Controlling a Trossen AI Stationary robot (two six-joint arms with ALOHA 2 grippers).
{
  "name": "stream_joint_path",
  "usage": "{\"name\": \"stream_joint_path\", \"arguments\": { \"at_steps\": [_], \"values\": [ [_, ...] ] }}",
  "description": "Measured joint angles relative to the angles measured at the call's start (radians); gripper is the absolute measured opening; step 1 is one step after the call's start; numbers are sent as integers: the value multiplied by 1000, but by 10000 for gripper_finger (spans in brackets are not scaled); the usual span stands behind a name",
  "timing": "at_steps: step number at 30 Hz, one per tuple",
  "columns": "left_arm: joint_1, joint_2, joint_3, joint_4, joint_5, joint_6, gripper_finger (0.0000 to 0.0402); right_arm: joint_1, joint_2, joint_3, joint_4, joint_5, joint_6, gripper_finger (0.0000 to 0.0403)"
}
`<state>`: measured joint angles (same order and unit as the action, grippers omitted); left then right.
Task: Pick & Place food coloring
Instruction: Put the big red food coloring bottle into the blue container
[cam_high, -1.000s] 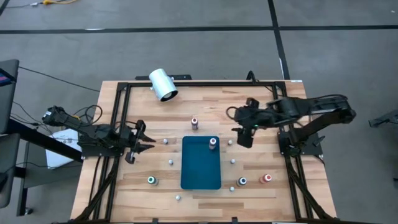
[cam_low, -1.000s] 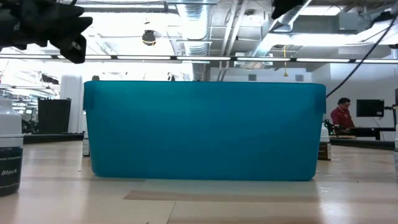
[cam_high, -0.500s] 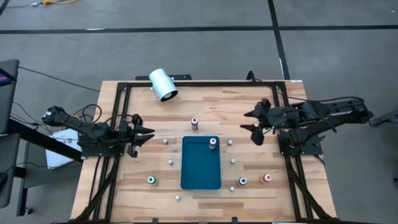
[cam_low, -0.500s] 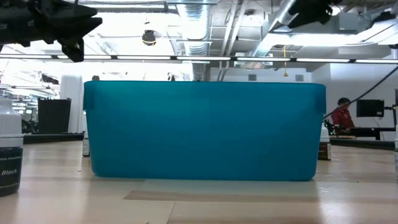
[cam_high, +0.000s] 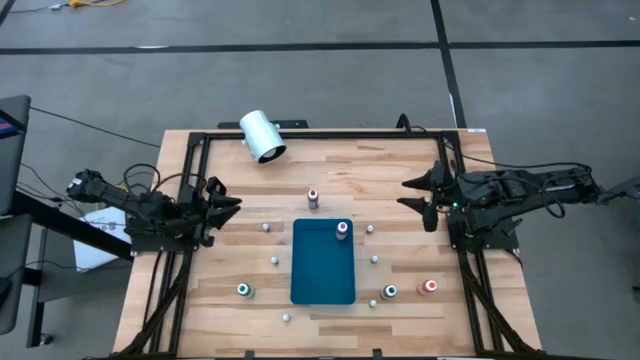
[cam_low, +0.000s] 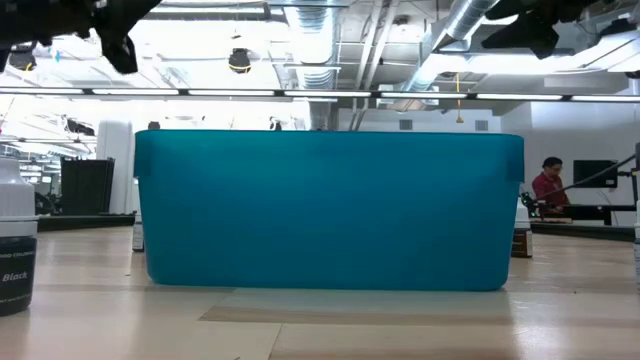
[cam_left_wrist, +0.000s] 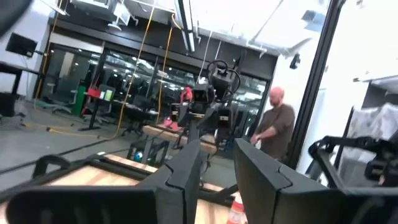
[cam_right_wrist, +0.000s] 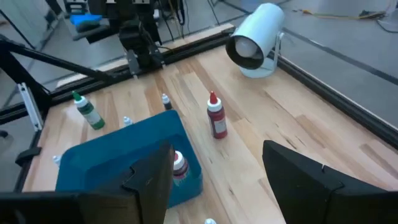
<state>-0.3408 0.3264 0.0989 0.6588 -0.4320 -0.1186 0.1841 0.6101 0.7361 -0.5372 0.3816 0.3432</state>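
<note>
From above, one pink bottle (cam_high: 342, 230) stands in the teal tray (cam_high: 322, 275); the dark red bottle (cam_high: 313, 196), green bottle (cam_high: 244, 290), dark bottle (cam_high: 390, 292) and orange bottle (cam_high: 430, 286) wait on the table (cam_high: 400, 170), so I judge most work remains.

Right wrist view: bottles stand upright, tips up. The right gripper (cam_right_wrist: 217, 171) is wide and empty.

Left wrist view: the left gripper (cam_left_wrist: 217, 171) is narrow and empty.

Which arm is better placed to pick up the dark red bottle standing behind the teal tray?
Probably the right. Its tool is open and faces the dark red bottle, which its wrist view shows clearly. The left tool sits nearly closed at the table's left edge.
</note>
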Motion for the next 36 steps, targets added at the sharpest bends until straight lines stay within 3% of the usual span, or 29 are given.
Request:
{"name": "stream_joint_path", "arguments": {
  "at_steps": [7,14,28,36],
  "values": [
    [25,168,168,-192,1,-1,87,0,-107,-104,98,-18,4,235],
    [139,364,336,-352,24,-70,87,0,-205,-207,178,-43,25,235],
    [461,738,654,-686,415,-133,87,0,-319,-282,180,-42,60,235],
    [573,919,746,-707,569,-185,87,0,-331,-282,178,-41,60,235]
  ]
}}
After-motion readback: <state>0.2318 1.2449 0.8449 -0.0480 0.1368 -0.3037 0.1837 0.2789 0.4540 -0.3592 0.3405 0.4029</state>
